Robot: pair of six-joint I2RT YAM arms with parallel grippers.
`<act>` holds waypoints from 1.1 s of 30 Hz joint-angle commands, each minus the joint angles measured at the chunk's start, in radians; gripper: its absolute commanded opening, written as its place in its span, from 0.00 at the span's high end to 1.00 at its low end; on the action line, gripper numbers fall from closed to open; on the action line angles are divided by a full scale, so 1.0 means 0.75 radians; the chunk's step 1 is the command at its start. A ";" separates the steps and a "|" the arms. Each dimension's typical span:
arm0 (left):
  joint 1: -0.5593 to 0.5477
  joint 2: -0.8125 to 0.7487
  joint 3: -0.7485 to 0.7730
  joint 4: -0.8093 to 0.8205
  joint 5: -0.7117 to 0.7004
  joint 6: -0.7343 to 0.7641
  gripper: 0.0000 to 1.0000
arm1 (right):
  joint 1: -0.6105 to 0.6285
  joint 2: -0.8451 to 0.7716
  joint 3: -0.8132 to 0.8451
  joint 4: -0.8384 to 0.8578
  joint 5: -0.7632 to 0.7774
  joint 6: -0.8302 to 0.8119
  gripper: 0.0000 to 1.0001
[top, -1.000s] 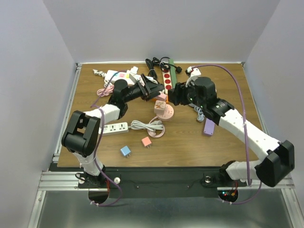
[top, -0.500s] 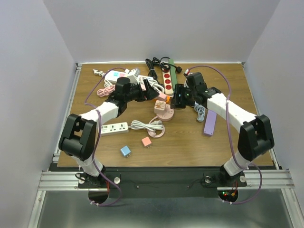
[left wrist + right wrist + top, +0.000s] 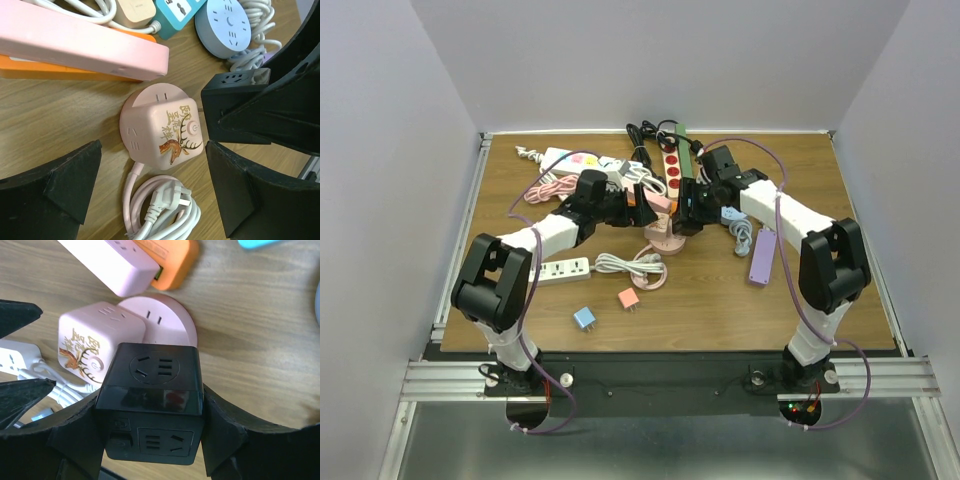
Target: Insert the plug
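Black cube plug sitting clamped in right gripper, prongs out of sight, overlapping pink deer socket, left gripper gaping wide over it.

- The black cube is smooth, slightly shiny plastic.
- The pink cube is smooth, dull plastic.
- The table is brown wood with grain.

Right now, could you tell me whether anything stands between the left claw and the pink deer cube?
Nothing visible does. The open left claw straddles the pink cube, with no object between its fingers and the cube. The black cube, held in the right claw, sits close beside the pink one, not between.
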 commanded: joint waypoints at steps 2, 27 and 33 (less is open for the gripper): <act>-0.011 0.027 0.050 -0.016 0.040 0.050 0.06 | -0.001 0.022 0.107 -0.090 -0.032 -0.014 1.00; -0.074 0.107 0.087 -0.069 0.050 0.081 0.11 | -0.001 0.134 0.175 -0.157 -0.026 -0.097 1.00; -0.077 0.111 0.093 -0.086 0.046 0.087 0.11 | 0.003 0.157 0.185 -0.155 -0.030 -0.110 1.00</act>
